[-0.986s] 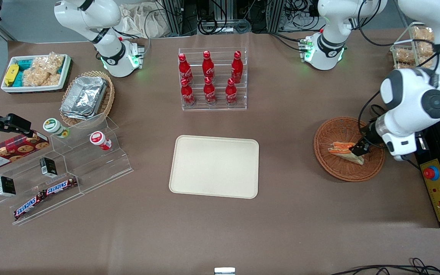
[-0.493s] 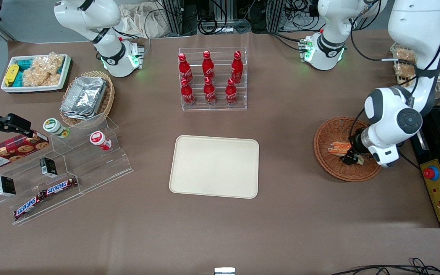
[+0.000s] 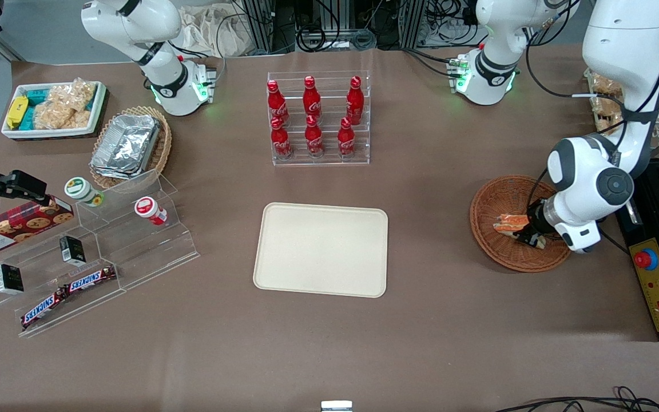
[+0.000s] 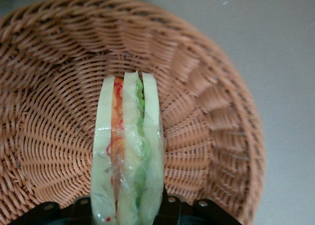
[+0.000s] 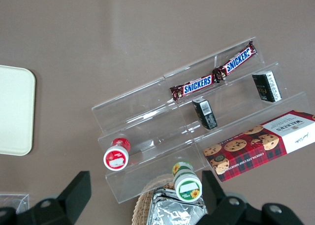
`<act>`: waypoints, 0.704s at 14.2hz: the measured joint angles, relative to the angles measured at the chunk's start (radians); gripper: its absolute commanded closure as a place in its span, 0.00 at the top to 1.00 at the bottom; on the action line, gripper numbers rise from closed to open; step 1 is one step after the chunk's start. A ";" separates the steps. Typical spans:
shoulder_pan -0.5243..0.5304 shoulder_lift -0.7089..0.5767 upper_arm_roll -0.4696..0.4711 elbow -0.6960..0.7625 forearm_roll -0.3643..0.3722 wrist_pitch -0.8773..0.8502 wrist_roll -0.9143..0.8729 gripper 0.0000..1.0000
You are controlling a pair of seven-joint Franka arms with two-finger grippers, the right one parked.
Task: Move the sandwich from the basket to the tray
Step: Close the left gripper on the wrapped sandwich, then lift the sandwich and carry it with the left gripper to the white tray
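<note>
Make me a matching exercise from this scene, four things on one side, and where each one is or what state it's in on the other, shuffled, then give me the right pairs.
Things:
1. sandwich
2. tray
3. claw
4. Coca-Cola bottles

Places or states:
A. standing in a clear tiered rack
B. lying bare on the table, nothing on it
C. down inside the wicker basket, at the sandwich
D. wrapped in clear film, in the wicker basket

Pairs: 1-D, 2-B, 3-C, 4-A
</note>
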State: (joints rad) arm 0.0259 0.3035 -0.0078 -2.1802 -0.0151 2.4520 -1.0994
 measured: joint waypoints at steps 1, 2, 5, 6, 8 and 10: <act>-0.001 -0.026 -0.005 0.018 0.000 -0.044 0.002 0.00; -0.004 -0.060 -0.017 0.047 0.000 -0.119 0.003 0.00; -0.012 -0.150 -0.129 0.187 0.000 -0.344 0.004 0.00; -0.015 -0.160 -0.192 0.233 0.000 -0.374 0.004 0.00; -0.024 -0.150 -0.330 0.284 0.001 -0.367 0.006 0.00; -0.039 -0.108 -0.446 0.290 0.018 -0.280 0.021 0.00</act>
State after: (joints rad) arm -0.0129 0.1955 -0.4542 -1.8906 0.0028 2.1719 -1.0780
